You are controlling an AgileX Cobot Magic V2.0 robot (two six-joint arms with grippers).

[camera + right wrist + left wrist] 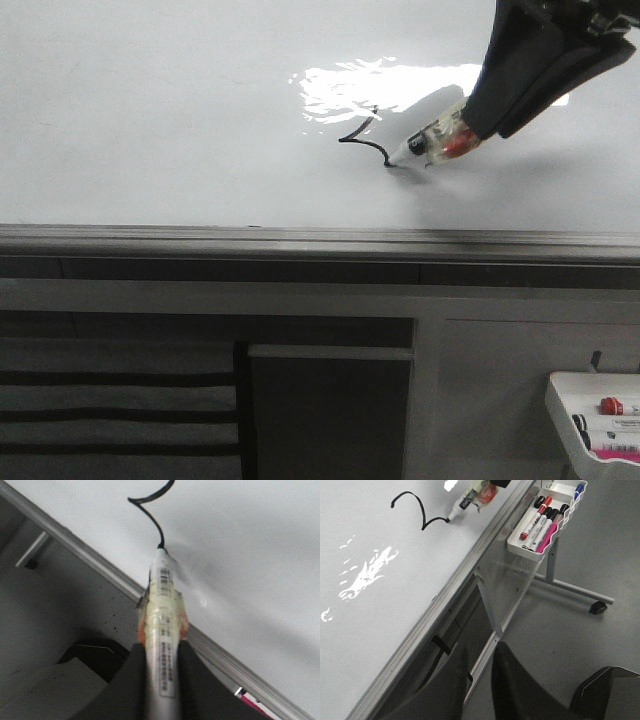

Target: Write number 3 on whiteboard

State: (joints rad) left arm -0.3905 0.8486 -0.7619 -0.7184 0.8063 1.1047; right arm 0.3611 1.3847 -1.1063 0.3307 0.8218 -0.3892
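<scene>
One glossy whiteboard (150, 110) fills the front view above its grey bottom rail (200, 238). Right of centre on it sits a partly drawn number 3 (365, 140), a thin black curve. A white marker (428, 141) touches its tip to the stroke's end, clamped between the right gripper (161, 655) fingers. The left gripper (481, 672), its fingers nearly together, holds nothing. Far right, a tray (570, 395) holds markers.

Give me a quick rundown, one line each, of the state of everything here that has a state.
number 3: unfinished, only part of it drawn.
marker: uncapped, tip on the whiteboard at the stroke's end.
right gripper: shut on marker.
left gripper: holding nothing, away from the board.
tray: well below the board's rail, holding capped markers.
</scene>
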